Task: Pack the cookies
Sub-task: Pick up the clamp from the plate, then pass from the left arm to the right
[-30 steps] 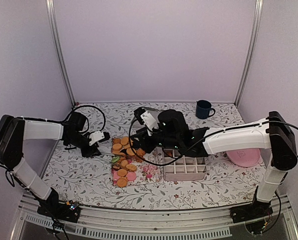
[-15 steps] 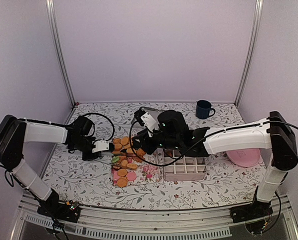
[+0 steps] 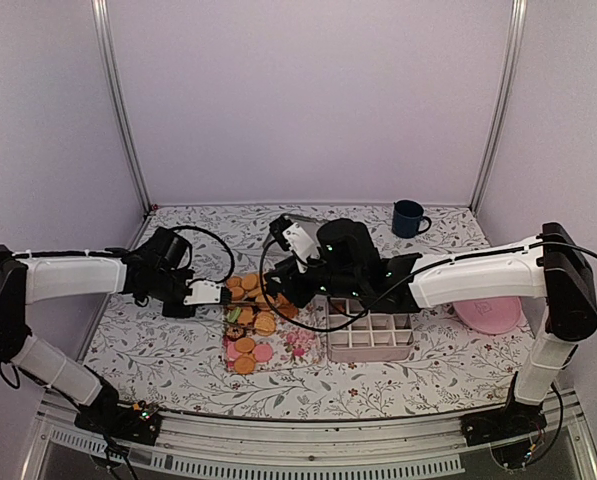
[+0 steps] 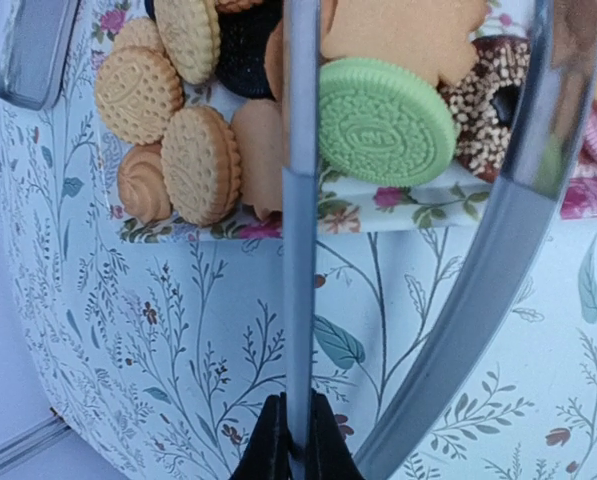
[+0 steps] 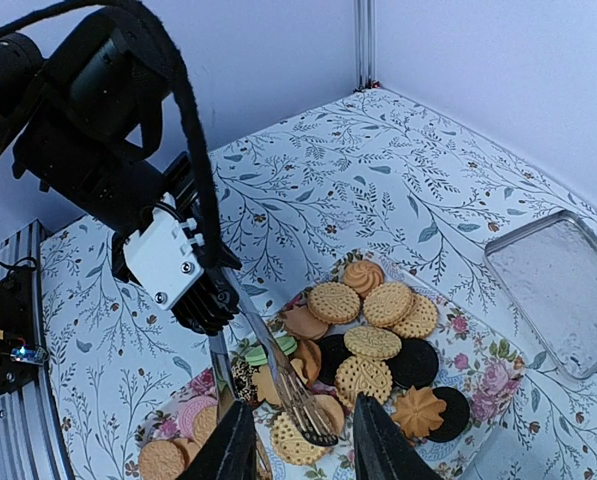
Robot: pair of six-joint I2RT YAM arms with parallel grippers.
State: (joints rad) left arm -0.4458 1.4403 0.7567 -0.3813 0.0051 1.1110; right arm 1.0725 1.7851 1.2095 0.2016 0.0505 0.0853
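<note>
- My left gripper (image 4: 290,452) was clamped tight on the tongs (image 4: 300,250), tips over the cookies (image 4: 200,165).
- And my right gripper (image 5: 300,448) hung just above them, jaws apart, empty.

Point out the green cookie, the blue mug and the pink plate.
green cookie (image 4: 388,122), left wrist view, centre of its embossed face
blue mug (image 3: 408,218), top external view, its side wall
pink plate (image 3: 490,318), top external view, its bare front

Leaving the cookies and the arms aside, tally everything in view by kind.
Mug: 1
Pink plate: 1
Divided box: 1
Floral tray: 1
Clear tray: 1
Tongs: 1
Total: 6
</note>
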